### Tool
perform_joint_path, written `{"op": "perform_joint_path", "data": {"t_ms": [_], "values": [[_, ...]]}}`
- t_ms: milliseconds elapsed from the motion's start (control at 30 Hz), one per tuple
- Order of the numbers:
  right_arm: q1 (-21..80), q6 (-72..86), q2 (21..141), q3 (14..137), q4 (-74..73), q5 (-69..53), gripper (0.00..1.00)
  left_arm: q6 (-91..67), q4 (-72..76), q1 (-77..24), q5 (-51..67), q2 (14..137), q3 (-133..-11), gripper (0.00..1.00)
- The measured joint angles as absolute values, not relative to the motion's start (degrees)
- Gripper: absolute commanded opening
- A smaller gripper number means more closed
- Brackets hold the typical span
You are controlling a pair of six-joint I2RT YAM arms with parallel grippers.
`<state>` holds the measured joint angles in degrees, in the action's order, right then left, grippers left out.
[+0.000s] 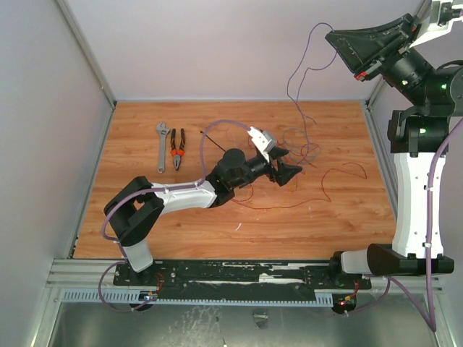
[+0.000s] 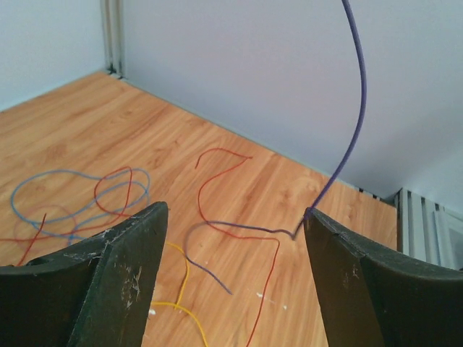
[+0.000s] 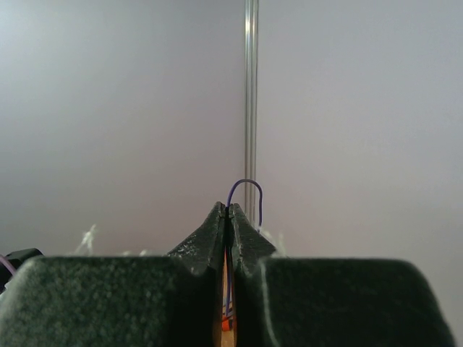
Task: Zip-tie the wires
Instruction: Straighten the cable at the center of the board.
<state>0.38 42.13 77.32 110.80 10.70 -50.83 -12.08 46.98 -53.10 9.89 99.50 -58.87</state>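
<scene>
Right end effector [image 3: 229, 213] clamped partway along the purple wire, left end effector [image 2: 235, 210] gaping below. So little pinched, it could slip free!

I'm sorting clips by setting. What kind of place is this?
Probably a robotics lab test cell: a wood-grain tabletop boxed in by plain panel walls, a left arm and right arm bolted to an aluminium rail, and an adjustable wrench, pliers and loose thin wires laid out.

Thin wires [image 1: 304, 153] sprawl loose and flat, one purple strand [image 1: 292, 72] rising high; the dark zip tie [image 1: 215, 143] lies nearby.
</scene>
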Motion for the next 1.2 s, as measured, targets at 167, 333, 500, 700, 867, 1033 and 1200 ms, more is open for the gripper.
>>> {"op": "perform_joint_path", "data": {"t_ms": [167, 333, 500, 700, 867, 1033, 1200], "values": [[0.38, 42.13, 76.90, 110.67, 10.70, -50.83, 0.02, -13.41, 49.23, -53.10, 10.11, 99.96, -59.68, 0.81], [0.38, 42.37, 76.03, 109.73, 11.53, -50.85, 0.02, -14.37, 51.00, -53.12, 10.57, 100.71, -59.72, 0.80], [0.38, 43.31, 75.59, 108.66, 12.69, -51.29, 0.03, -14.37, 51.11, -53.12, 11.11, 102.87, -61.28, 0.80], [0.38, 43.55, 75.44, 108.16, 12.93, -51.68, 0.03, -13.13, 50.52, -53.10, 11.07, 105.58, -66.19, 0.72], [0.38, 43.48, 74.83, 108.14, 12.67, -51.79, 0.04, -11.86, 50.22, -53.10, 10.83, 106.54, -68.31, 0.56], [0.38, 41.45, 74.56, 110.08, 9.47, -50.81, 0.04, -11.25, 49.93, -53.10, 10.52, 106.56, -66.94, 0.11], [0.38, 38.52, 75.20, 112.92, 5.04, -49.50, 0.03, -10.41, 49.45, -52.64, 10.26, 106.54, -62.72, 0.00]]}}
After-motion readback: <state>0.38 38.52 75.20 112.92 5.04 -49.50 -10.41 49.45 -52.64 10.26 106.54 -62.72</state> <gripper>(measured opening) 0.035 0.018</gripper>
